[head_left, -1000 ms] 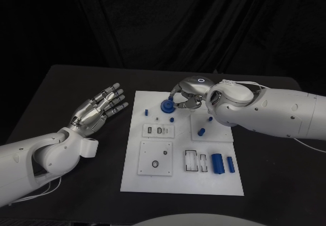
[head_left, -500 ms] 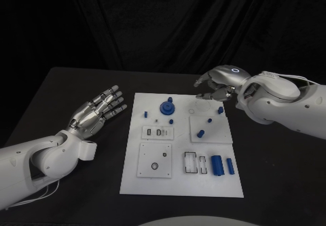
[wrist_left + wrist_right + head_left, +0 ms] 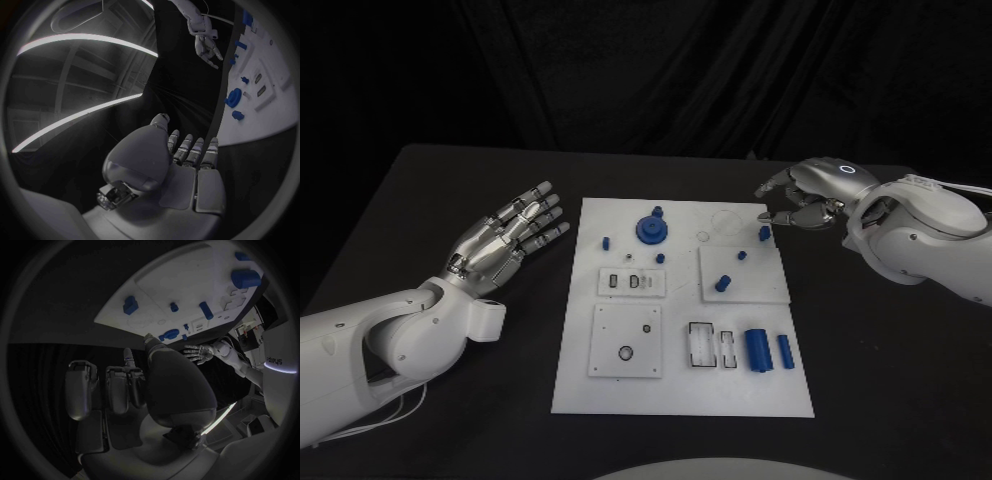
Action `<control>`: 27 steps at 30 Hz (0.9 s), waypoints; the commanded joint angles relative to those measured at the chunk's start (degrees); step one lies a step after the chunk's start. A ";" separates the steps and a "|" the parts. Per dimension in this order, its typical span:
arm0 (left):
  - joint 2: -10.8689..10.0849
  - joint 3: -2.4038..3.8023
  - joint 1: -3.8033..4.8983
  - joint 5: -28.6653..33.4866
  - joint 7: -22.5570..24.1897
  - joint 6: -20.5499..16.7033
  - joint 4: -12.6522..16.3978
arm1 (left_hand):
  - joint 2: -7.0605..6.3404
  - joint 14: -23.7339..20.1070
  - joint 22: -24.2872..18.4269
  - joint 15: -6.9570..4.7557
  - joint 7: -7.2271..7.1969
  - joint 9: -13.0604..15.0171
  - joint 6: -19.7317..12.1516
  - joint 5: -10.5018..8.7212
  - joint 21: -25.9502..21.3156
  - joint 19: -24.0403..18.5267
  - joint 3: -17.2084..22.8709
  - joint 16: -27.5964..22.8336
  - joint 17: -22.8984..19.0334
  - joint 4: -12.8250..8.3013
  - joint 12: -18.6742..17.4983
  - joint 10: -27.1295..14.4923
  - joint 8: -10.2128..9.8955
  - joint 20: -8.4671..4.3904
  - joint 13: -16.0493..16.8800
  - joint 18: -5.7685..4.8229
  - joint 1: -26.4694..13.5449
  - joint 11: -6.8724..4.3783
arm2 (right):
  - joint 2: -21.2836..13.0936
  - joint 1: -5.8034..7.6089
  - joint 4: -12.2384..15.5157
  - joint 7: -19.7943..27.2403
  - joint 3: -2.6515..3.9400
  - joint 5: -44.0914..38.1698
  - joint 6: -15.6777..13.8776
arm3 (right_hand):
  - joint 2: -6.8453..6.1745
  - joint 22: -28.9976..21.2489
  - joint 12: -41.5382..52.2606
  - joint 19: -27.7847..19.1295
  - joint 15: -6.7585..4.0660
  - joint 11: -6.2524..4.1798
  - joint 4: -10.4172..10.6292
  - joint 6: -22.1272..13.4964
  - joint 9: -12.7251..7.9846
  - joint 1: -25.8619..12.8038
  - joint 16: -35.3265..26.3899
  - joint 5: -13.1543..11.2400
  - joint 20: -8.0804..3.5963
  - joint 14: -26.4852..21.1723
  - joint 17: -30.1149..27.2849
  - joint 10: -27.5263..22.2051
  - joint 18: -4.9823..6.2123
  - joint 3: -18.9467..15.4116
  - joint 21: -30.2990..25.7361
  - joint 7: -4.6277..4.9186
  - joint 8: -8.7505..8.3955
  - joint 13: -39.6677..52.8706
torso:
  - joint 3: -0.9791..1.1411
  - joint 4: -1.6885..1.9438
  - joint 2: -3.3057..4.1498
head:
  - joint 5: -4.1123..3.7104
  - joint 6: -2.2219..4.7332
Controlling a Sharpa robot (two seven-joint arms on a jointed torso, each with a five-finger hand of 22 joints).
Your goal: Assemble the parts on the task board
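The white task board [image 3: 682, 390] lies in the middle of the table. A blue round part [image 3: 651, 228] stands near its far edge, with small blue pegs [image 3: 724, 283] around it and two blue cylinders [image 3: 759, 350] nearer me on the right. My right hand [image 3: 802, 198] hovers just off the board's far right corner, fingers loosely curled and apart, holding nothing. My left hand [image 3: 509, 232] floats left of the board, flat, with its fingers spread. The left wrist view shows the board [image 3: 275, 115], the round part [image 3: 234, 96] and my right hand [image 3: 205, 45].
Black table [image 3: 444, 180] surrounds the board on all sides, with a dark curtain behind. Several white inset plates [image 3: 629, 338] with slots sit on the board's near half. The right wrist view looks across the board [image 3: 187, 285] to my left hand [image 3: 201, 352].
My right hand has let go of the blue round part and drawn back to the right, off the board. The round part stays standing on the board. My left hand has not moved.
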 commanded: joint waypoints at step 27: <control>0.13 0.05 -0.16 -0.09 0.67 1.36 -0.08 | 0.01 -0.08 0.07 0.55 0.36 0.08 0.18 0.26 0.07 0.37 0.19 0.26 0.07 -0.10 0.34 0.00 0.21 0.22 0.05 -0.64 -0.29 0.50 | -2.33 -5.64 -1.40 0.66 -0.02 -0.26 -4.70 | -2.04 12.66 0.15 1.90 -0.30 0.01 2.43 0.48 -0.20 0.24 0.17 -2.28 -0.34 6.10 15.10 6.06 -0.41 -0.69 -0.07 0.45 0.01 15.10 | 0.03 0.06 0.03 | -0.75 -0.86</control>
